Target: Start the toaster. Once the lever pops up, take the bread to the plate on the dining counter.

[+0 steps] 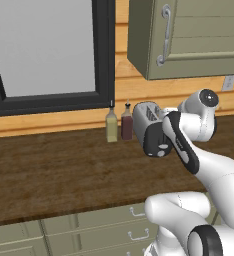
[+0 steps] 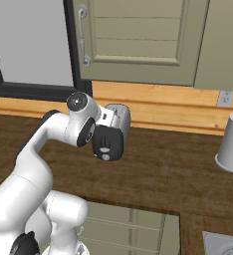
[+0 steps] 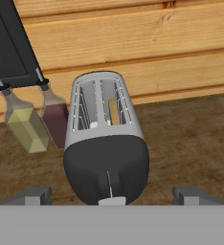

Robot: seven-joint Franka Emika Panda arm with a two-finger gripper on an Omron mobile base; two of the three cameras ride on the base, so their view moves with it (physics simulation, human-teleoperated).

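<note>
The toaster (image 3: pixel 106 143) sits right in front of my end effector (image 3: pixel 111 196), on the table (image 3: pixel 190 143). Its long side runs straight away from me, with its black end facing me. My end effector is wide open and holds nothing.

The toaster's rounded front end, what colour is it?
Black, with a thin pale slit down the middle; the toaster shows best in the hand view.

desk (image 1: pixel 49 175): dark brown wood-grain top
on it: toaster (image 3: pixel 106 139); beside it, two bottles (image 3: pixel 26 125); paper towel roll on a holder well apart
</note>
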